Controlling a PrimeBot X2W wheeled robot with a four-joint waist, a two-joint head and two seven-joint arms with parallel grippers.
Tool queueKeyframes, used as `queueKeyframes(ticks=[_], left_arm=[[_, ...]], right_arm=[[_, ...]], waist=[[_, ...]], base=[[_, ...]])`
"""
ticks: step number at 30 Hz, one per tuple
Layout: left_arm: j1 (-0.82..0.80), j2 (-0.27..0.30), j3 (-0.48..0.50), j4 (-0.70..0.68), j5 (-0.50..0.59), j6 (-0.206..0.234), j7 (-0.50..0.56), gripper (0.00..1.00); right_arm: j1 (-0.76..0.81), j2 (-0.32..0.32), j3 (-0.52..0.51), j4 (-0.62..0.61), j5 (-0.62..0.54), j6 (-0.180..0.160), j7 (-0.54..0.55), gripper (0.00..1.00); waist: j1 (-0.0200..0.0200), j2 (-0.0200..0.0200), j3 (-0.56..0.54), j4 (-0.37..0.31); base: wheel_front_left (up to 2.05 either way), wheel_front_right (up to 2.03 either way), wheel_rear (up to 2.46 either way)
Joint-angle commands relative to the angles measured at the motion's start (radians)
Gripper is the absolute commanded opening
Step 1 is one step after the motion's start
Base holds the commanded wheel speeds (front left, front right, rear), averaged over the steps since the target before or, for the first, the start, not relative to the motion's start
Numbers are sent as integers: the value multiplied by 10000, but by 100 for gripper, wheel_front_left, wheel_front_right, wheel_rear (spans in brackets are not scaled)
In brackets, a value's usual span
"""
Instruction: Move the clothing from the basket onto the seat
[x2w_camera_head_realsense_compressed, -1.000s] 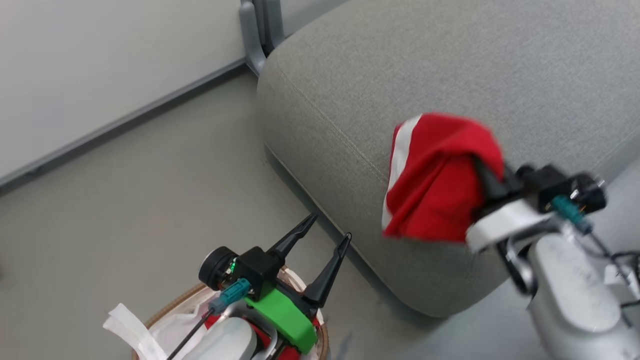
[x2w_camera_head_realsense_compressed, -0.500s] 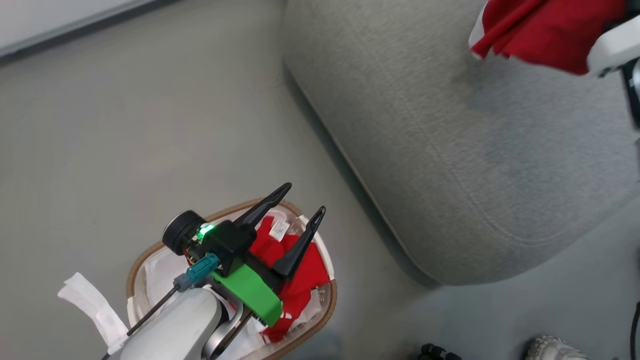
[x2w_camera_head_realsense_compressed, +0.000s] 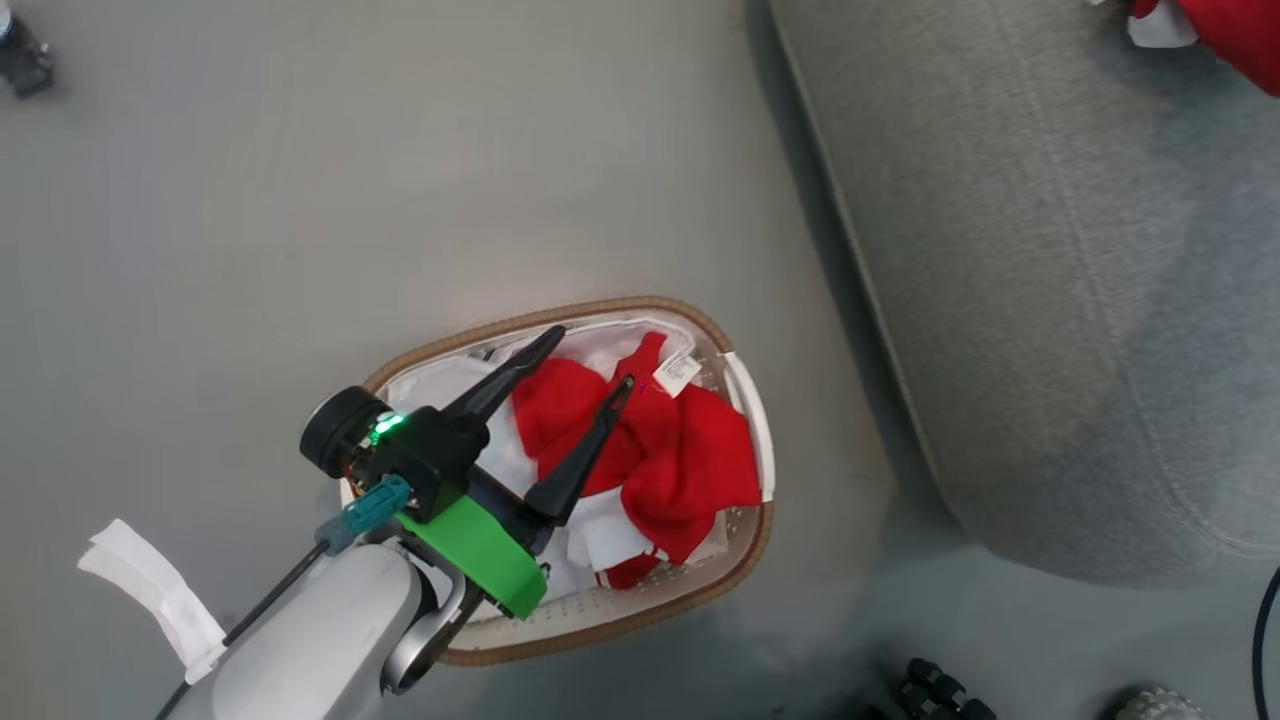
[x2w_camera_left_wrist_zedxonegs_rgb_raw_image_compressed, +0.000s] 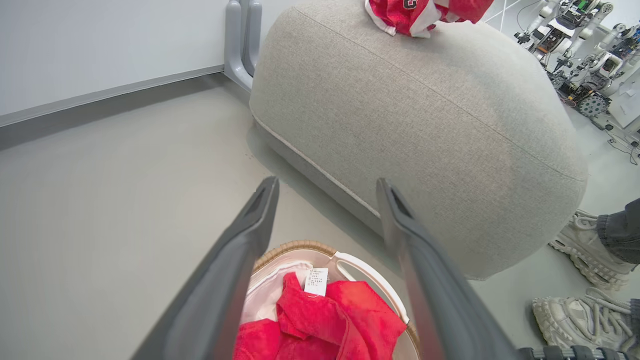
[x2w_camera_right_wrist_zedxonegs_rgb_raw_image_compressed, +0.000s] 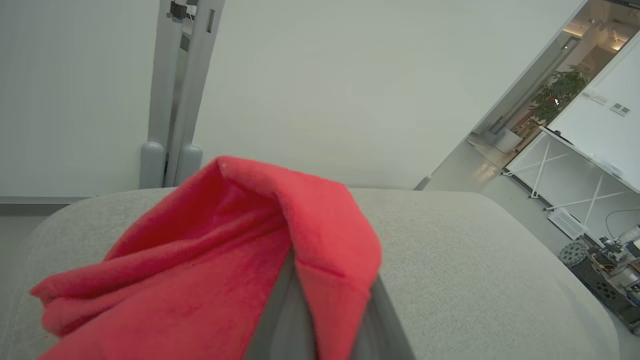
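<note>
The job is partly done, by the look of it. One red garment with white panels is up at the large grey woven-fabric seat cushion. In the right wrist view this garment drapes over the right gripper, whose fingers stand close together with a fold of cloth between them, so I judge it clenched on the garment and not yet let go. More red-and-white sports clothing, a crumpled heap with a small white label showing, still lies in the oval cream-white perforated basket with the brown woven rim, on its glossy white liner. The left gripper hangs above that heap with its fingers spread wide and nothing between them. What is left, then, is to release the garment on the seat and fetch the rest. The basket stands on the grey floor just beside the seat's rounded edge, with nothing between them. A person's pale trainers stand by the seat's near corner, well clear of the basket.
</note>
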Motion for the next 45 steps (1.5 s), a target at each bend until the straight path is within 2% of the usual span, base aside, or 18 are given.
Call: queueKeyframes(ticks=[1, 2, 3, 4, 5, 10, 13, 17, 21, 27, 39, 45], left_arm=[[-147, 65, 69, 4, -26, -4, -4, 100], [-122, 68, 101, 36, -48, -4, -4, 100], [-77, 65, 120, 103, -82, -4, -4, 100], [-4, 28, 140, 177, -184, -4, -6, 100], [16, -9, 209, 202, -221, -4, -6, 100], [173, -155, 604, 336, -172, -4, -4, 100], [360, -224, 773, 506, -75, -4, -4, 100], [633, -428, 1150, 717, 51, -4, -6, 100], [1079, -598, 1691, 1113, 232, -4, -6, 100], [1524, -949, 2230, 1541, 463, -4, -4, 100], [2479, -1664, 4154, 2300, 754, -4, -4, 100], [3011, -2017, 5426, 2626, 1367, -4, -4, 100]], right_arm=[[305, 148, -482, 71, -360, -15, -61, 0], [472, 253, -926, 83, -653, -14, -85, 0], [631, 372, -1251, 106, -853, -14, -126, 35], [854, 509, -1552, 134, -1053, -14, -164, 83], [1066, 554, -1771, 125, -1219, -14, -198, 100], [2443, 876, -2803, 154, -1538, -14, -305, 100], [3188, 1051, -2869, -353, -1090, -15, -319, 100], [4516, 1283, -2451, -1096, -346, -14, -321, 100], [6025, 1445, -1002, -2011, 41, -14, -323, 100], [7445, 2067, 566, -3247, 1216, -14, -316, 100], [8035, 2530, 3285, -4353, 3657, -14, -317, 100], [8169, 2552, 4338, -4373, 4306, -15, -317, 100]], waist=[[-3, 0, 664, 666], [-3, 0, 652, 664], [-3, 0, 611, 651], [-3, 0, 548, 620], [-3, 0, 487, 598], [-3, 0, -111, 401], [-3, 0, -546, 283], [-3, 0, -1204, 181], [-3, 0, -1884, 113], [-3, 0, -2674, 160], [-3, 0, -3897, 849], [-3, 0, -4444, 1173]], base=[[0, 0, 0], [0, 0, 0], [0, 0, 0], [0, 0, 0], [0, 0, 0], [0, 0, 0], [0, 0, 0], [0, 0, 0], [0, 0, 0], [0, 0, 0], [0, 0, 0], [0, 0, 0]])
